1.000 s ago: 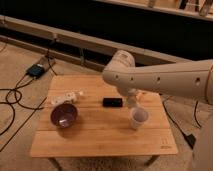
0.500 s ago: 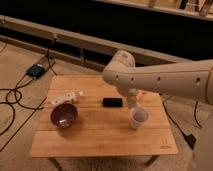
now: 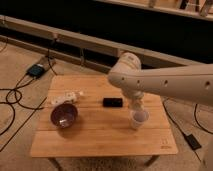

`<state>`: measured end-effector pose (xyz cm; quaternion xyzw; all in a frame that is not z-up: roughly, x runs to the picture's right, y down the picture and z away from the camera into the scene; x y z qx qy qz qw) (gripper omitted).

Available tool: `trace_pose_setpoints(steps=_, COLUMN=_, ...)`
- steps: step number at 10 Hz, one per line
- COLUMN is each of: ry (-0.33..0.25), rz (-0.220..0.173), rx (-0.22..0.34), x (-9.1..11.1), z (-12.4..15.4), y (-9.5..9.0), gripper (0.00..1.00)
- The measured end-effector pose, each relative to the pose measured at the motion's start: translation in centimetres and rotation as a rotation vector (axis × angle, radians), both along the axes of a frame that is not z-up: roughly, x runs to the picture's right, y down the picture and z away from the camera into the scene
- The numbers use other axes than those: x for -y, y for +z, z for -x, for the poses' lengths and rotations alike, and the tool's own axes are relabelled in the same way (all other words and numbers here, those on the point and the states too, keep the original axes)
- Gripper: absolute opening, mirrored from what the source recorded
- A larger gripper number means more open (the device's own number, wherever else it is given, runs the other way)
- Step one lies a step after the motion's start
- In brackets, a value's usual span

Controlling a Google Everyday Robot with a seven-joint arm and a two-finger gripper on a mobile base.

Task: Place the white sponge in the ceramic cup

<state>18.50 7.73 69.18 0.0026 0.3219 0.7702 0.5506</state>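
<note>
Dim carpeted floor and a long dark wall unit fill the background, with black cables (image 3: 15, 100) trailing across the floor at the left toward a small dark box (image 3: 38, 70). Nearer the camera stands a light wooden surface (image 3: 100, 135), rectangular, its grain running left to right.

On its left part sits a dark purple bowl (image 3: 64, 115), open side up. Just behind the bowl lies a thin white bar-shaped object (image 3: 66, 96), its long axis running roughly left to right with a slight tilt. Near the middle of the surface lies a small black flat object (image 3: 112, 102), also lengthwise left to right.

The ceramic cup (image 3: 139, 119) stands upright on the right part of the surface, mouth up, well apart from the bowl and near the black object.

A thick white arm (image 3: 165, 82) reaches in from the right edge, bending down at a rounded joint above the surface. The gripper (image 3: 136, 105) hangs from it directly above the cup, pointing down and well above the rim. The arm's end and the pale cup blend together, so the fingers cannot be made out and their state cannot be told. The white sponge cannot be picked out anywhere; whether it is at the gripper, in the cup or hidden by the arm cannot be told, and so neither can its heading.
</note>
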Motion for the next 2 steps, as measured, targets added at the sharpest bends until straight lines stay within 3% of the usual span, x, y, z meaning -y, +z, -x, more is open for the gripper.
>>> trace_pose_setpoints(steps=2, ry=0.013, rz=0.001, rx=-0.031, x=0.15, z=-0.84, y=-0.11, gripper=0.0)
